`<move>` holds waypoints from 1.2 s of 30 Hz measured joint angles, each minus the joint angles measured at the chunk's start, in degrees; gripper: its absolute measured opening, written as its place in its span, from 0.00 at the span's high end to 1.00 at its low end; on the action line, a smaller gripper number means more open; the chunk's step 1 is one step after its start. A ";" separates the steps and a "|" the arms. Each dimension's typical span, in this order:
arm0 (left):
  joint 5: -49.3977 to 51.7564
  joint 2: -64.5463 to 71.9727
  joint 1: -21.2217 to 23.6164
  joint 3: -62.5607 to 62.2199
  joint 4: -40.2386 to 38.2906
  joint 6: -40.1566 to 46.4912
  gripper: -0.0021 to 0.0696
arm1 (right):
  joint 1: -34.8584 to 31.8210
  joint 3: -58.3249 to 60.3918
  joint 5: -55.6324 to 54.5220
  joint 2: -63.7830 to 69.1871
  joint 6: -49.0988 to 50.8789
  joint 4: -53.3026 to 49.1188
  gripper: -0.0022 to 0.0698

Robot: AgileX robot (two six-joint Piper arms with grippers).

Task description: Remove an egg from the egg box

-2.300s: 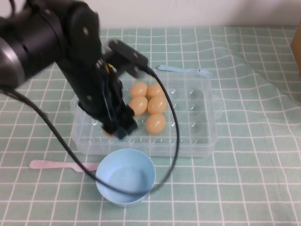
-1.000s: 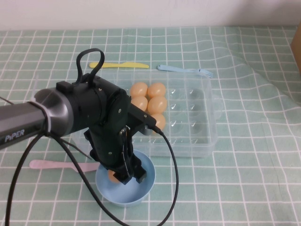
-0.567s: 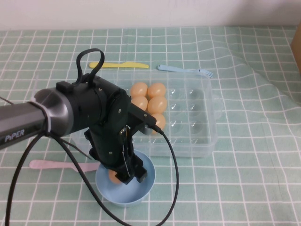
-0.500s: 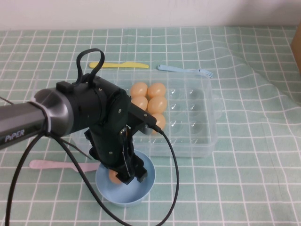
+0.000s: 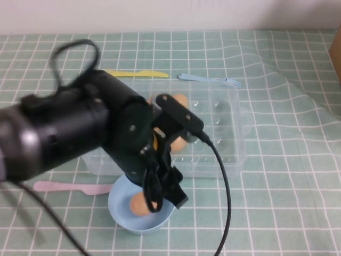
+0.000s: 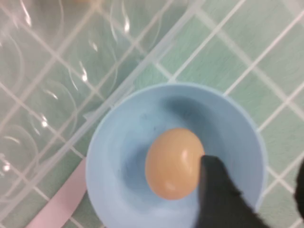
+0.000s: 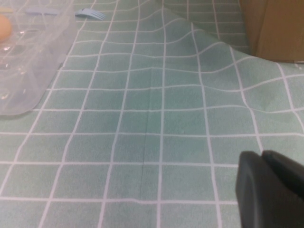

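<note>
One orange-tan egg (image 5: 139, 204) lies loose in the light-blue bowl (image 5: 123, 213) in front of the clear egg box (image 5: 234, 152). In the left wrist view this egg (image 6: 173, 163) rests on the bowl's floor (image 6: 128, 156). My left gripper (image 5: 164, 198) hangs well above the bowl, open and empty (image 6: 259, 199). Other eggs (image 5: 180, 100) stay in the box, mostly hidden by my arm. My right gripper (image 7: 270, 190) is shut and empty, well above the cloth to the right of the box (image 7: 28, 57).
A yellow knife (image 5: 136, 73) and a blue fork (image 5: 210, 80) lie behind the box. A pink utensil (image 5: 69, 187) lies left of the bowl. A brown cardboard box (image 7: 275, 28) stands at the far right, and the cloth is rumpled there.
The left gripper let go of the egg, which now lies in the bowl. The left arm has moved from over the box to over the bowl.
</note>
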 joint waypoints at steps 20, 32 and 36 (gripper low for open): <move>-22.12 -37.38 -0.61 17.21 -3.44 2.55 0.97 | 0.00 0.00 0.00 0.00 0.00 0.00 0.99; -34.10 -50.36 -0.61 34.99 -7.77 3.05 0.97 | 0.00 0.00 0.00 0.00 0.00 0.00 0.99; -35.95 -50.36 -0.61 34.57 -6.66 3.92 0.97 | 0.00 0.00 0.00 0.00 0.00 0.00 0.99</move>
